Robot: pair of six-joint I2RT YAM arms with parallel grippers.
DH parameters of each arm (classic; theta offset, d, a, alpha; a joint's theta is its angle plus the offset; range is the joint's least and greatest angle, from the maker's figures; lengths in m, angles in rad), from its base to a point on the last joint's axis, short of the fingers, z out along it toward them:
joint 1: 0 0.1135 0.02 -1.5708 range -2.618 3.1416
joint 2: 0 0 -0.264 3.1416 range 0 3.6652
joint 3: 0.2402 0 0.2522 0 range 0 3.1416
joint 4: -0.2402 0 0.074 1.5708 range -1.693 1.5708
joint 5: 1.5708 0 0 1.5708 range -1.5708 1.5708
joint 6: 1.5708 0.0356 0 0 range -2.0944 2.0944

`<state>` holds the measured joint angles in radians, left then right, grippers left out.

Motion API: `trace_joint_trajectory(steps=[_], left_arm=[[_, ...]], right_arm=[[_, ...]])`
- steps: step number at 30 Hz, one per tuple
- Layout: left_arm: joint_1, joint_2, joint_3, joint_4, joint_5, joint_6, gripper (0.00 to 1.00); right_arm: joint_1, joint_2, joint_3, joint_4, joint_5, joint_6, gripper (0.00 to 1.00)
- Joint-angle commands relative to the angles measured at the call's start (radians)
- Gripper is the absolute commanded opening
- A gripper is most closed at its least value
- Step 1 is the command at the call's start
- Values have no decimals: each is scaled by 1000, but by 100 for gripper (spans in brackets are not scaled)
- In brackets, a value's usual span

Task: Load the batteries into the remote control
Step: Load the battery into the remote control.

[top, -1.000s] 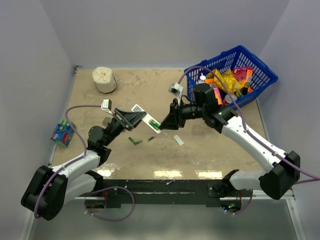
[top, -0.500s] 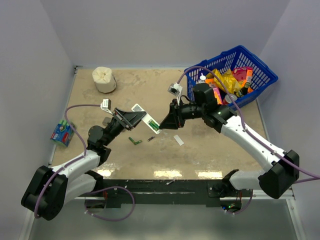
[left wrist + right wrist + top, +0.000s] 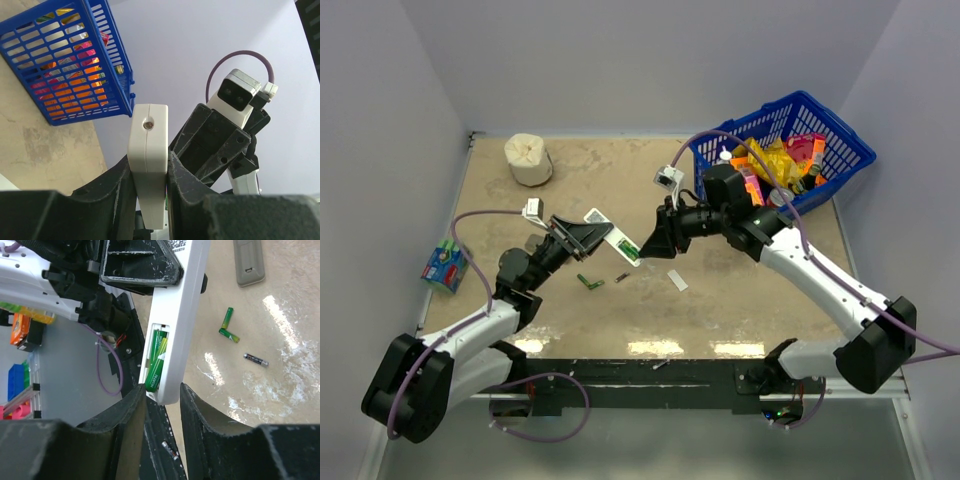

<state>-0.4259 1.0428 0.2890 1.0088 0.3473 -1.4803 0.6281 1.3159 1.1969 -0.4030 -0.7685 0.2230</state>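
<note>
My left gripper (image 3: 603, 236) is shut on the white remote control (image 3: 615, 235), holding it above the table; its pads clamp the remote's flat sides (image 3: 148, 150). The open battery bay at the remote's free end (image 3: 182, 315) holds two green batteries (image 3: 158, 362); one sits tilted, with its end sticking out. My right gripper (image 3: 162, 395) is open and straddles that end. Its left finger (image 3: 131, 415) is at the battery's tip, and a gap shows on the other side. Two loose green batteries (image 3: 590, 282) and a dark one (image 3: 620, 277) lie on the table below.
The remote's white back cover (image 3: 677, 281) lies on the table right of the loose cells. A blue basket (image 3: 840, 140) of packets stands at the back right. A white roll (image 3: 528, 158) is at the back left, a wrapped battery pack (image 3: 444, 265) at the left edge.
The right arm's elbow and wrist have shifted slightly to the left at the remote's end. The left arm and the remote have stayed put.
</note>
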Motion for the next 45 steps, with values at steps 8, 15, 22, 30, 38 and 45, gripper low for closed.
trace_joint_trajectory(steps=[8, 15, 22, 30, 38, 45], left_arm=[[7, -18, 35, -10, 2, -29, 0], [24, -7, 68, -59, 79, -25, 0], [29, 8, 147, -160, 154, 40, 0], [30, 2, 226, -285, 183, 121, 0], [30, 17, 245, -280, 203, 130, 0], [30, 33, 240, -253, 213, 98, 0]], right_arm=[[2, -50, 135, -118, 87, -209, 48], [1, -174, 78, -73, -21, -567, 55], [4, -184, 61, -94, -224, -890, 50], [27, -96, 119, -235, -178, -1077, 36], [42, -64, 122, -234, -152, -1102, 33], [55, -41, 121, -238, -147, -1111, 33]])
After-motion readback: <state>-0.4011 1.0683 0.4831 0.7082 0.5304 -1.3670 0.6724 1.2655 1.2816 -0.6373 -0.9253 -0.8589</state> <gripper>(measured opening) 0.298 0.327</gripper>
